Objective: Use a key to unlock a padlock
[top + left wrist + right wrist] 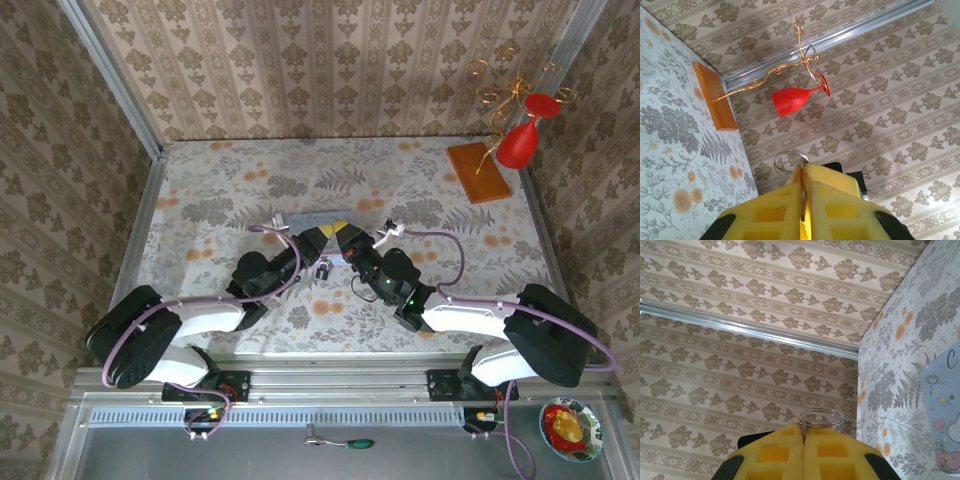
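My two grippers meet tip to tip at the table's middle, just in front of a pale blue tin. The left gripper (311, 238) (803, 172) is shut on the key (802, 197), a thin flat metal strip pinched between its yellow pads, with a wire ring (785, 161) at the tip. My right gripper (349, 238) (804, 429) is shut on a thin metal tab that carries a wire ring (821, 418). The padlock (322, 269), tiny and dark, sits just near of and between the fingers. I cannot tell whether it hangs or rests on the cloth.
The pale blue tin (322, 217) (945, 405) lies flat behind the grippers. At the back right are a wooden block (478, 171) (715, 102) and a red glass on gold wire (520, 140) (795, 99). A green-handled tool (350, 443) lies in the front channel, beside a bowl (570, 428).
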